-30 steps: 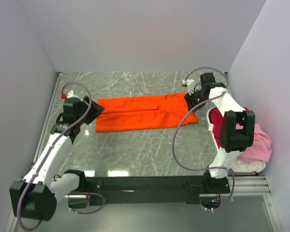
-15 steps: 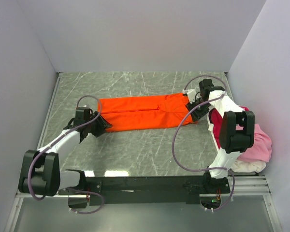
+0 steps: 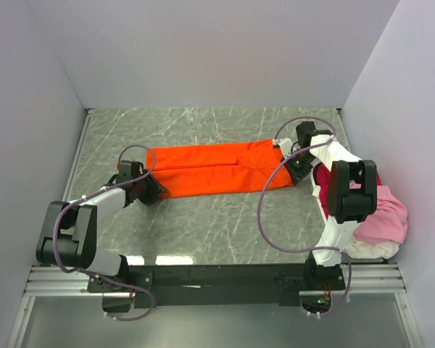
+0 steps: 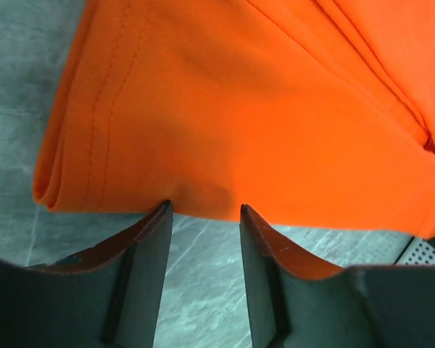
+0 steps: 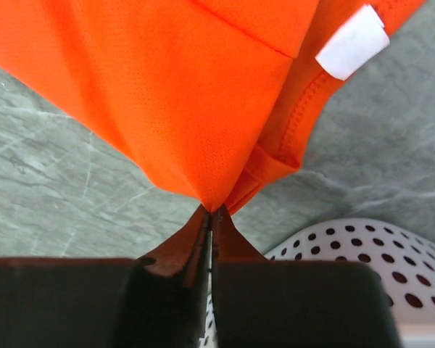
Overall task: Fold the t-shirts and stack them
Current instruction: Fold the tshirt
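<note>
The bright orange soft-fabric t-shirt (image 3: pixel 217 169) lies as a long, already narrowed strip across the middle of the grey marble-patterned table (image 3: pixel 203 232), running from 9 o'clock to 3 o'clock in the top view. A heap of pink, magenta-red and white t-shirts (image 3: pixel 388 214) waits at about 4 o'clock, over a white perforated basket (image 5: pixel 348 254). The right gripper (image 3: pixel 296 170) is at the strip's 3 o'clock end, its jaws pressed together on the pointed near corner of the cloth. The wrist view shows only a small tip of fabric caught there. The left gripper (image 3: pixel 152 190) is at the 9 o'clock end with its jaws about half apart. Their tips meet the near hem beside the rolled corner, with bare table showing in the gap, so nothing is clamped on that side yet. The step in hand looks like taking both near corners for the next fold. To do it well, the left fingers should slide further in over the hem, so that all the layers visible at that doubled edge are caught before the jaws close. The right pinch looks shallow and may slip under tension. Both ends should rise together and evenly, with the strip taut but not stretched, so that the fold lands square instead of skewed.
</note>
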Robot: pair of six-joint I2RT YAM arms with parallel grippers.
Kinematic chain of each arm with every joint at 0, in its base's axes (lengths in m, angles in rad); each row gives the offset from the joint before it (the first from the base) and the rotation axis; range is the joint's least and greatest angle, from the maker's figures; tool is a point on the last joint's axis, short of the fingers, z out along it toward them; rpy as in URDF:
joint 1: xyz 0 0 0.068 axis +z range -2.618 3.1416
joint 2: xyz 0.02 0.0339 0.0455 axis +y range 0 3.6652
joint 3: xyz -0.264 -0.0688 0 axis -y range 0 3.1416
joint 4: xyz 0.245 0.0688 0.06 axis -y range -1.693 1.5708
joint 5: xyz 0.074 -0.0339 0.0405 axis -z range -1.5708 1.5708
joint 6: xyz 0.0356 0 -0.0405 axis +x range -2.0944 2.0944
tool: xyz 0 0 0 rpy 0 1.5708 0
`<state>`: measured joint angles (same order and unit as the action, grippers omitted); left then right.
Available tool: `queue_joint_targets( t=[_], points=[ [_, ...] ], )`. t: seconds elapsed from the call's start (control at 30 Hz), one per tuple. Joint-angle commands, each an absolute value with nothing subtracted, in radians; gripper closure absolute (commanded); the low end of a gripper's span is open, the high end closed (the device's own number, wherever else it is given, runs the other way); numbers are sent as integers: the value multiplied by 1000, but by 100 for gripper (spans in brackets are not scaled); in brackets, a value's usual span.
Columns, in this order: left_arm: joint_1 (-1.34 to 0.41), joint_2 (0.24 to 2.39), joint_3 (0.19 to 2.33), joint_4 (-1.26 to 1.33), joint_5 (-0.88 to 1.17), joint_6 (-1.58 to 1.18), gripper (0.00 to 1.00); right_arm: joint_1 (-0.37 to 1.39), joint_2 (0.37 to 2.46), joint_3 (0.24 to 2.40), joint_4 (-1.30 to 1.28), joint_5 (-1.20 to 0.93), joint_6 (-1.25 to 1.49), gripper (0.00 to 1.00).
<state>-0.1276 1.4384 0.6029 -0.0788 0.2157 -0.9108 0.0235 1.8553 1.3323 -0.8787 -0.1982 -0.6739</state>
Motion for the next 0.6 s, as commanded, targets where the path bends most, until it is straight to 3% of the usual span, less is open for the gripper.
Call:
queue_joint_targets(
  t=[0.0,0.3,0.33,0.43,0.57],
  points=[
    [-123,1450,612,-77,138,-936,53,20,1842,1362,-899,-169,-681,100],
    [-54,1493,601,-109,106,-966,57,20,1781,1316,-925,-35,-712,99],
    [-52,1494,601,-104,118,-960,57,20,1782,1316,-931,-35,-712,83],
    [-52,1470,607,-75,213,-910,56,20,1770,1318,-943,-54,-722,62],
    [-52,1308,629,-71,305,-848,53,32,1750,1373,-992,-121,-723,53]
  ],
)
